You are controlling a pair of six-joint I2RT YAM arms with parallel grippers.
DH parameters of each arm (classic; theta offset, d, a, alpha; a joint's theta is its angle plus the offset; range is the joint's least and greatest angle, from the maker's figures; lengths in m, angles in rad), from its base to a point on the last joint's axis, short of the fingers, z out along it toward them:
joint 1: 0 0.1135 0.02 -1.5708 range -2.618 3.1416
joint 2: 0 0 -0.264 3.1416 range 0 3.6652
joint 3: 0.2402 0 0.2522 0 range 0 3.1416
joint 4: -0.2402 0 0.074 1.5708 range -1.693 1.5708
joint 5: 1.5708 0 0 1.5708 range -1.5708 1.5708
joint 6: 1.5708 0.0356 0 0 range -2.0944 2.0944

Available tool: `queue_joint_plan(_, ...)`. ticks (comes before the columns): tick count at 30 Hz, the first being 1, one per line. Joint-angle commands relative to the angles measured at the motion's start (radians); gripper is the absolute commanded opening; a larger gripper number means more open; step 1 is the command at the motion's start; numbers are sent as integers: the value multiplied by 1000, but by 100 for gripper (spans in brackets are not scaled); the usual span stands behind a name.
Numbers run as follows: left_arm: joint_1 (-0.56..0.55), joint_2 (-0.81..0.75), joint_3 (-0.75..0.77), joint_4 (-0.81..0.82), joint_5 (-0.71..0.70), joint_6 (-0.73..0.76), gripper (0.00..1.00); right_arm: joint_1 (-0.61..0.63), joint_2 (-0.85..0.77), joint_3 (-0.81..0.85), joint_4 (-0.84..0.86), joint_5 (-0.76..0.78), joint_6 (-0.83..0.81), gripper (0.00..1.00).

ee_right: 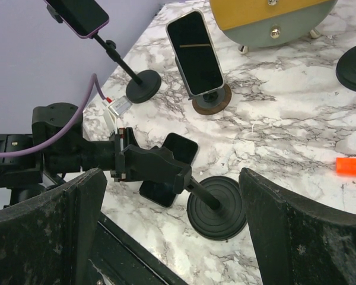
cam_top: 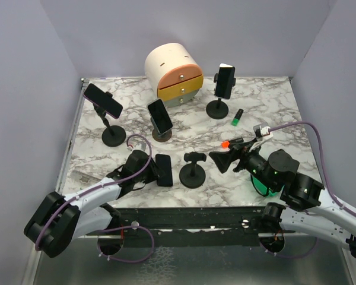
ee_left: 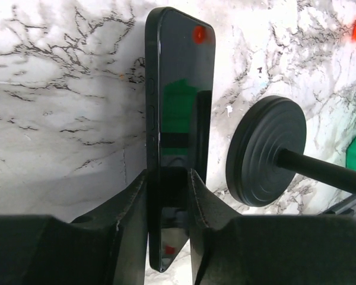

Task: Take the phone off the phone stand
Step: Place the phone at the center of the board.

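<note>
The left fingers (ee_left: 130, 205) sit narrowly parted on either side of the black phone (ee_left: 178, 107), close against its lower end; whether they press it I cannot tell. The phone lies on the marble surface (cam_top: 267, 113), off the phone stand (cam_top: 193, 169) and just left of it. The right fingers (ee_right: 288, 225) gape wide, holding nothing, near the stand's right side

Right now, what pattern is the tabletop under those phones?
The tabletop is white marble with dark grey veins, clearest in the top external view.
</note>
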Motion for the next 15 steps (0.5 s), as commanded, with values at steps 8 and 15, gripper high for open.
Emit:
queue_joint_plan(8,12,17,-37,-107,-108,42,40,6,-14,-7,-29,31,10,99)
queue_joint_plan(15,11,-66,-35,-197,-197,14,55,6,-22,-27,-36,60,-2,99)
